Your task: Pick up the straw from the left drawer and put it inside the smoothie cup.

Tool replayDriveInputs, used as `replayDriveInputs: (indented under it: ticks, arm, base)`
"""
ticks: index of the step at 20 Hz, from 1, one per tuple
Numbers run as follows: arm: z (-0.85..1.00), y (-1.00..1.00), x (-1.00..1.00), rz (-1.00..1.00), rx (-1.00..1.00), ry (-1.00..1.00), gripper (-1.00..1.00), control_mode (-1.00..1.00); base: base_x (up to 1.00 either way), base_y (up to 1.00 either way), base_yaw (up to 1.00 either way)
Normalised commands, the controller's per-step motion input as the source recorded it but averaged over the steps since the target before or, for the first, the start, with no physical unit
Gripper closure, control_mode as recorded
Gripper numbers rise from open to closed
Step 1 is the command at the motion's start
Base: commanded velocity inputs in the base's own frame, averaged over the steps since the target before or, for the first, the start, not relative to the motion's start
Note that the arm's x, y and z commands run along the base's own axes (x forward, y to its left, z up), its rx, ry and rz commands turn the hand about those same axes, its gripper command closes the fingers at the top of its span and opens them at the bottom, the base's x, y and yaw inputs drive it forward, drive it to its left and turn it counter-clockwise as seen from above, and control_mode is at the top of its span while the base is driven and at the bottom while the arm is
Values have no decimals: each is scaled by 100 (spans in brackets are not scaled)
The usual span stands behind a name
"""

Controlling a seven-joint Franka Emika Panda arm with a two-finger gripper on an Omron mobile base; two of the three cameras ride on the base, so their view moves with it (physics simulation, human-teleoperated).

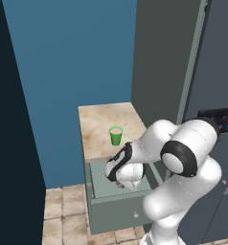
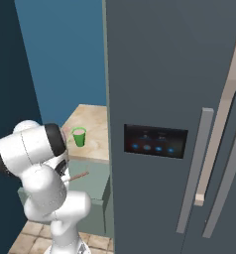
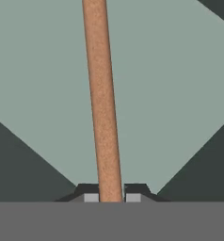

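Hand view: claw (image 3: 110,196) pinches the straw (image 3: 102,103), its top cut off.

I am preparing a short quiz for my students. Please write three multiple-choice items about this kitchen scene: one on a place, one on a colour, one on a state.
1. Where does the smoothie cup stand?
A. on the counter top behind the open left drawer
B. inside the drawer
C. on the floor

2. What colour is the cup's wall?
A. blue
B. green
C. white

3. How do the jaws of the gripper stand?
A. wide open, nothing between them
B. shut on the cup
C. shut on the straw

Key: 1 A, the cup rests on the beige top; 2 B, both base views show green; 3 C, the hand view shows the straw between the tips.
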Motion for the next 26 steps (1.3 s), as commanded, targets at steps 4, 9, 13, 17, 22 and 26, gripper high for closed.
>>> replayDriveInputs:
  ticks: [4,9,13,17,22,26]
  arm:
    - [93,-2,-36,-20,4,0,100,-100]
    - [100,-1,-34,-17,1,-5,100,-100]
    - [100,0,-14,-12,0,-12,100,-100]
    - [100,2,-6,-10,0,-12,100,-100]
    - [95,4,0,-8,-1,-20,100,-100]
    - [80,0,0,-5,-13,-27,100,-100]
  base:
    - [0,0,0]
    - [0,0,0]
    - [0,0,0]
    - [0,0,0]
    - [0,0,0]
    - [0,0,0]
